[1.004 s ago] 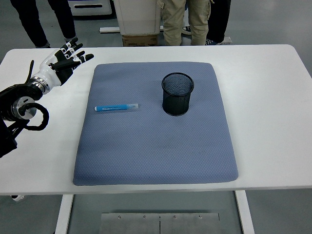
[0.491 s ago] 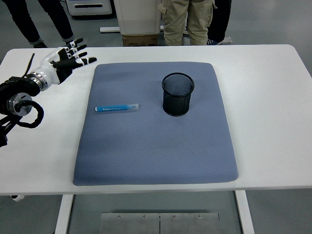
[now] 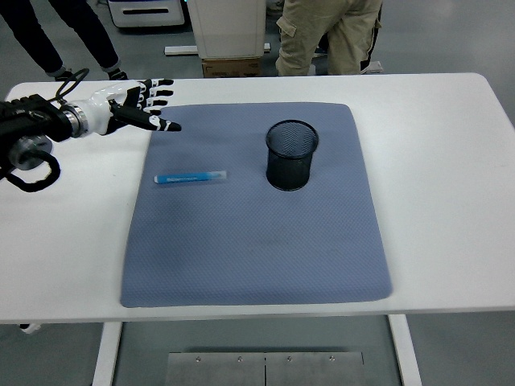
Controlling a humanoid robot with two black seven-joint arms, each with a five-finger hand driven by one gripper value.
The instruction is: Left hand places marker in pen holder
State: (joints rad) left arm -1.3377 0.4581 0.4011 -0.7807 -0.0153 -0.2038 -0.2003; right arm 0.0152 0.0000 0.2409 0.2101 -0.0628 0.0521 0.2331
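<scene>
A blue marker [image 3: 191,177] lies flat on the left part of a blue-grey mat [image 3: 257,241], its length running left to right. A black mesh pen holder [image 3: 291,154] stands upright on the mat, to the right of the marker. My left hand [image 3: 145,104] is open with fingers spread, hovering over the mat's far left corner, behind the marker and apart from it. It holds nothing. The right hand is out of view.
The white table [image 3: 451,177] carries the mat. People's legs [image 3: 330,36] stand beyond the far edge, beside a white cabinet [image 3: 225,28] and a cardboard box [image 3: 230,67].
My left hand has moved right from the table's left side to the mat's far left corner. The marker and holder have not moved.
</scene>
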